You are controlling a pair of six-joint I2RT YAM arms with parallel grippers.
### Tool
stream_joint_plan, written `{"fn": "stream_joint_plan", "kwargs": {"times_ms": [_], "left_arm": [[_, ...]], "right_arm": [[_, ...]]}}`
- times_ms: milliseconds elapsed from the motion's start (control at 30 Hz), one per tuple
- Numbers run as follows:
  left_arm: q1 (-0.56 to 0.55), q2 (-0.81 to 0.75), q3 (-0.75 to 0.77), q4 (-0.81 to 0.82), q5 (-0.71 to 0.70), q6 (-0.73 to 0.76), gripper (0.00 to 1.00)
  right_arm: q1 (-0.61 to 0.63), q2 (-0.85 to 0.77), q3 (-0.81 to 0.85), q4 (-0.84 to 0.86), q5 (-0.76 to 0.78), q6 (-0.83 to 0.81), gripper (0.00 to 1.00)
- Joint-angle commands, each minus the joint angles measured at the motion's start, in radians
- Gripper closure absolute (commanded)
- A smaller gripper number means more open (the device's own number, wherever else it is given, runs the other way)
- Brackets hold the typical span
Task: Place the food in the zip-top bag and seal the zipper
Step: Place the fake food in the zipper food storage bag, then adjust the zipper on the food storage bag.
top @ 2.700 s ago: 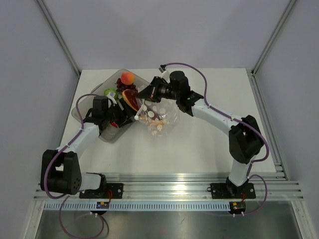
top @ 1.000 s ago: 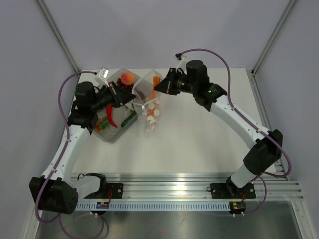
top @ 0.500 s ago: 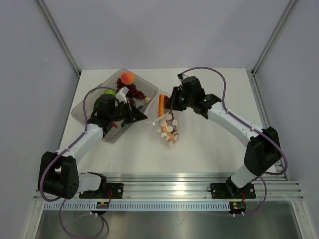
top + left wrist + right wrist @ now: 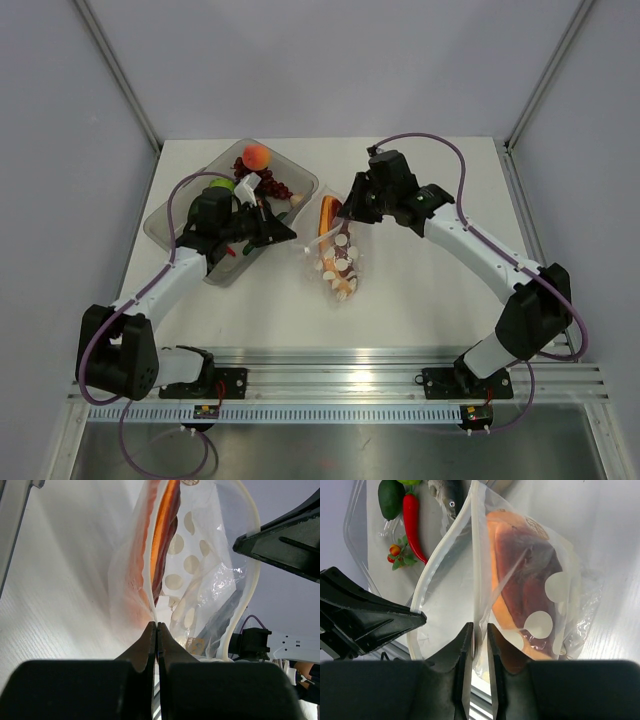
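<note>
Firmly, left hand (image 4: 157,624) pinches the zip-top bag (image 4: 192,566); right hand (image 4: 480,625) stands slightly parted.

A white table (image 4: 420,300) fills the middle. Its top is flat and smooth. Plain grey walls stand around it: a back wall (image 4: 330,70) at 12 o'clock, a left wall (image 4: 50,200) at 9 o'clock and a right wall (image 4: 600,150) at 3 o'clock. One thin metal post (image 4: 125,85) leans up toward 11 o'clock, and another post (image 4: 544,75) toward 1 o'clock. A side rail (image 4: 522,200) runs along the table's edge at 3 o'clock. At 6 o'clock, silver rails (image 4: 340,365) cross the near edge. Below them lies a shiny grey metal sheet (image 4: 350,450). The light is soft and even.
</note>
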Motion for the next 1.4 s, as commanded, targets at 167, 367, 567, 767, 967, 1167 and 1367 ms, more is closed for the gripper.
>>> {"fn": "stream_joint_plan", "kwargs": {"times_ms": [167,367,567,767,967,1167,1367], "left_arm": [[-0.007,-0.033,0.033,0.032,0.017,0.018,1.00],[-0.009,-0.039,0.036,0.024,0.011,0.024,1.00],[-0.012,-0.043,0.131,-0.007,0.057,0.002,1.00],[-0.013,-0.105,0.123,0.035,0.063,-0.038,1.00],[-0.023,-0.016,-0.032,0.050,0.055,-0.041,1.00],[-0.023,-0.086,0.026,-0.101,-0.026,0.066,1.00],[-0.023,-0.092,0.178,-0.296,-0.118,0.160,0.60]], "right_arm": [[0.007,-0.014,0.049,-0.039,0.017,0.034,0.94],[0.007,0.012,0.087,-0.047,0.031,0.015,1.00],[0.019,0.011,0.362,-0.176,0.038,-0.094,1.00],[0.046,-0.095,0.199,-0.072,-0.002,-0.095,1.00],[0.047,-0.017,0.029,-0.021,0.000,-0.082,1.00],[0.053,-0.048,0.055,0.004,-0.025,-0.095,1.00],[0.064,-0.056,0.097,0.010,-0.049,-0.094,1.00]]}}
